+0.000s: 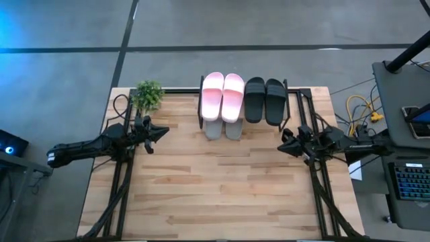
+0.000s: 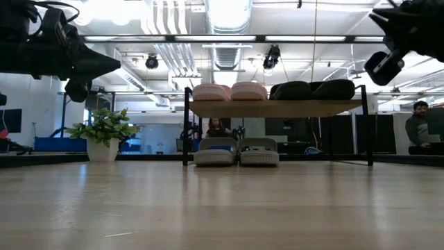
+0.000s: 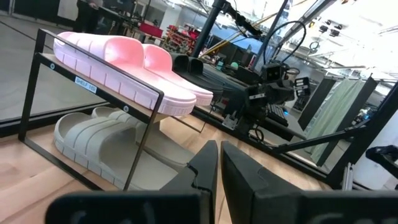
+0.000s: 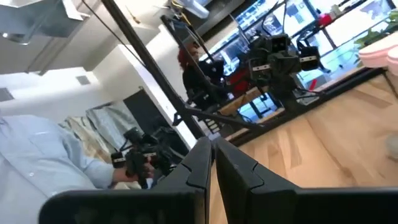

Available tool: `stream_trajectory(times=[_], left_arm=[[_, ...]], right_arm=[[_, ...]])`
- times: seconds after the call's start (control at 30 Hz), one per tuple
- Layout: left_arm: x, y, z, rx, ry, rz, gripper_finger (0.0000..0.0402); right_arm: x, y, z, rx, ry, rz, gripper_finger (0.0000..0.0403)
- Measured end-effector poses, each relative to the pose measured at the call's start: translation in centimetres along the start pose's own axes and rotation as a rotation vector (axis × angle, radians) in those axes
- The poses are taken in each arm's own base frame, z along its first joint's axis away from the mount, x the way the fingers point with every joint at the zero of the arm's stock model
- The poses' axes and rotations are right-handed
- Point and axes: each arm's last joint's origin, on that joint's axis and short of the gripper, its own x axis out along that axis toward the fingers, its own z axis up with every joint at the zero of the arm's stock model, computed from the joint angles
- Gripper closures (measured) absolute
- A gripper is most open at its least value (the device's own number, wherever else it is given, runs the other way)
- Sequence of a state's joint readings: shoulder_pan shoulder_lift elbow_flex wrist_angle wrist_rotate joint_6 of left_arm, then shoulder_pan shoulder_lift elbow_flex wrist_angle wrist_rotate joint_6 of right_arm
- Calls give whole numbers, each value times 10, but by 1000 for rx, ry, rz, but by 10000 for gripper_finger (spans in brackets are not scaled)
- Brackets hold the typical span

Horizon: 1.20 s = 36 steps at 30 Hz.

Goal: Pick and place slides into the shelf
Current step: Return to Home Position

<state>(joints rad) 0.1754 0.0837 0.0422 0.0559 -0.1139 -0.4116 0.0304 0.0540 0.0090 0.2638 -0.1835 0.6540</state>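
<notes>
Here, my left jaws: pressed together, empty, raised over the surface, left side.
My right jaws: pressed together too, empty, raised at the right side.
Shelf: at the surface's far edge, centred.
Grey-green pair: under it, side by side.
Pink pair, black pair: on top.
Plant: far left corner.
</notes>
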Motion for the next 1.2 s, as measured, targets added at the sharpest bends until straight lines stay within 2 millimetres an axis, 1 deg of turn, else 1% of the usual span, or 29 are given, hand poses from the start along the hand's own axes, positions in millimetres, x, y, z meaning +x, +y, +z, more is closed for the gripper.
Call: stream_trajectory(times=[0.17, 0.27, 0.37, 0.5, 0.57, 0.73, 1.07, 1.2], left_arm=[[0, -1, 2, -1, -22, -12, 396], [0, -2, 4, 81, -40, -36, 396], [0, -5, 2, 180, 3, -131, 396], [-1, -6, -6, 240, 99, -269, 396], [-1, -4, -11, 239, 151, -264, 396], [-1, -3, -14, 232, 178, -250, 396], [0, -3, -13, 237, 174, -253, 396], [0, -3, -12, 240, 158, -229, 396]], right_arm=[[-1, 2, 1, -1, -11, 21, 385], [0, 1, 0, 2, 2, 9, 385], [0, 1, -1, 3, 5, 6, 385], [0, 1, 0, 2, 4, 8, 385], [0, 1, 0, 2, 3, 8, 385], [0, 1, 0, 2, 4, 8, 385], [0, 1, 0, 2, 3, 8, 385], [0, 1, 0, 2, 3, 8, 385]])
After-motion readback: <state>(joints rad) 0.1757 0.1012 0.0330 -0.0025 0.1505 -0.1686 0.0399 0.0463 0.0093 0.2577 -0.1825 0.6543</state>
